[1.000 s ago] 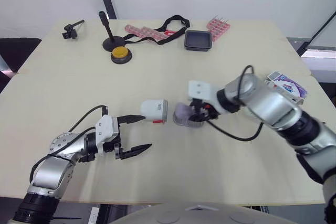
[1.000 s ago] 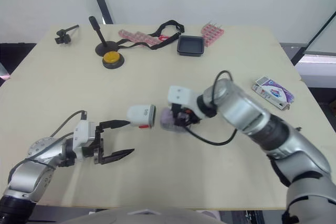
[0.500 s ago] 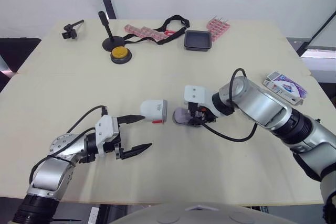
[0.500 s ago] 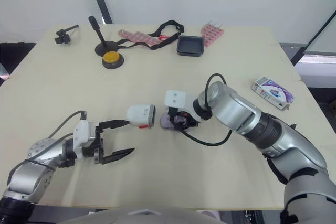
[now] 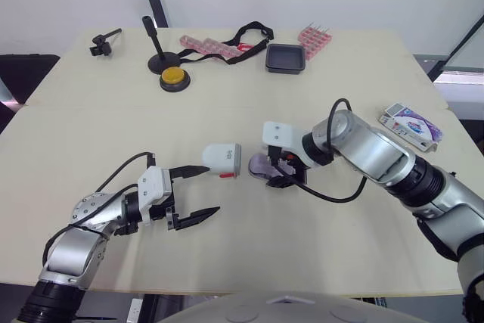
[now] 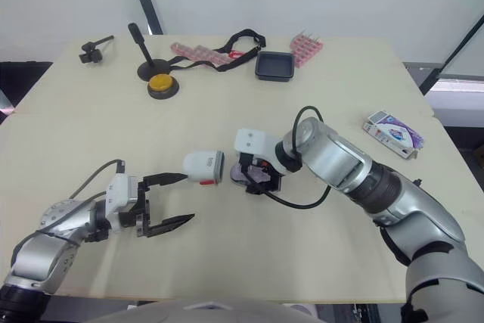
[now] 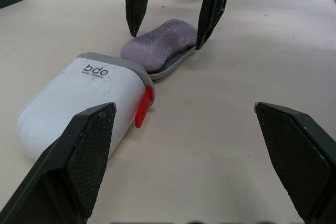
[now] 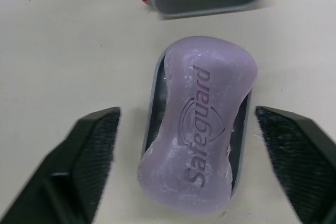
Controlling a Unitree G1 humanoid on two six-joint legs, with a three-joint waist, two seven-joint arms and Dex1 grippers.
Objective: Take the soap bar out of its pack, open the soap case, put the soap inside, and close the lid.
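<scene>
The purple soap bar [image 8: 202,124] lies on the grey base of the soap case [image 8: 152,111], mid-table. Beside it, to its left, the white case cover [image 5: 221,158] with a red latch lies on its side, its opening toward the soap. My right gripper [image 5: 278,172] is open, one finger on each side of the soap, not touching it in the right wrist view. My left gripper [image 5: 193,191] stands open near the front of the table, just short of the cover, with nothing between its fingers [image 7: 79,150]. The left wrist view shows the cover [image 7: 86,90] and the soap [image 7: 163,35] ahead.
The soap's printed pack [image 5: 411,122] lies near the right table edge. At the back stand a black tray [image 5: 285,57], a yellow button [image 5: 174,77], a black stand [image 5: 155,47], pink strips [image 5: 204,45] and a black strap [image 5: 246,34].
My right arm has shifted a little to the left over the soap. My right gripper has lowered the soap onto its base and let it go. The base and the cover lie where they were. My left arm has not moved.
</scene>
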